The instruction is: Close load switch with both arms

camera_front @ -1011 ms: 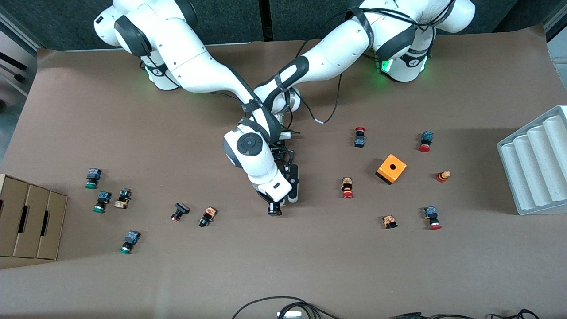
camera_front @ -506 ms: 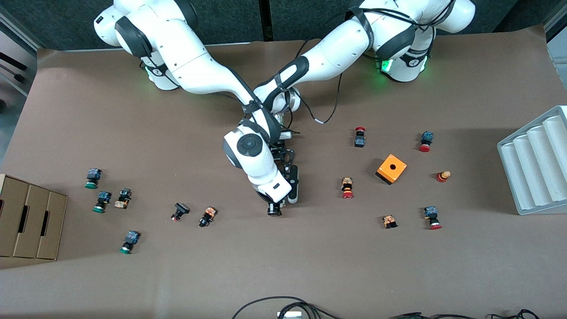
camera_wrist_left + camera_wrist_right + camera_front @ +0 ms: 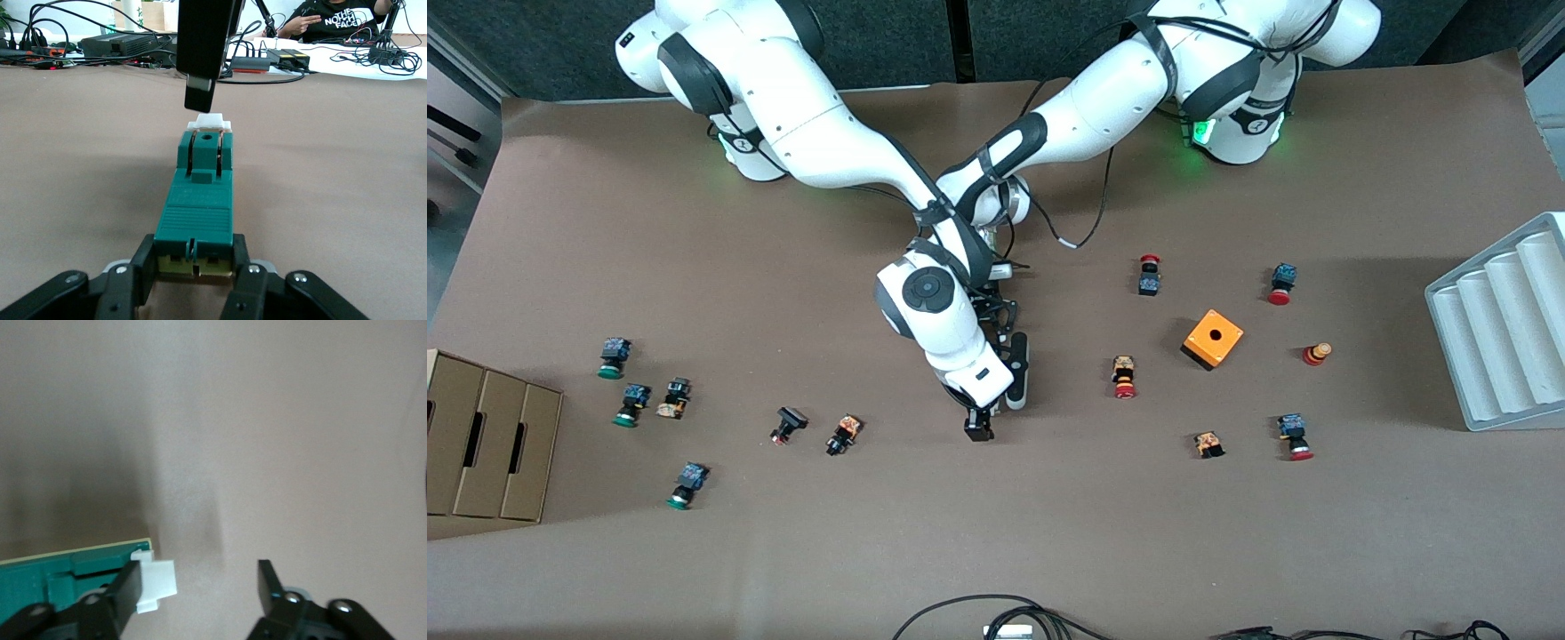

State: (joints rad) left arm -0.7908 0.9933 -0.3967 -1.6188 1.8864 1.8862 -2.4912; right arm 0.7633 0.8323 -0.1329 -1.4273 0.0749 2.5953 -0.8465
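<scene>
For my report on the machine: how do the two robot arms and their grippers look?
Both arms, left arm and right arm, are white, rounded, with black joint bands and thin black cables. Green lights glow at their bases. The left gripper and right gripper have black fingers.

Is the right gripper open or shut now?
Open. The right gripper shows a wide gap between its fingers, with one beside the load switch's white handle.

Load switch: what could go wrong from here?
1. The right gripper has its jaws open, with one finger against the white handle of the load switch; an off-centre push may slip off.
2. The left gripper clamps only the switch's end, so it could pivot.
3. The arms cross closely over the table; a collision is possible.
</scene>
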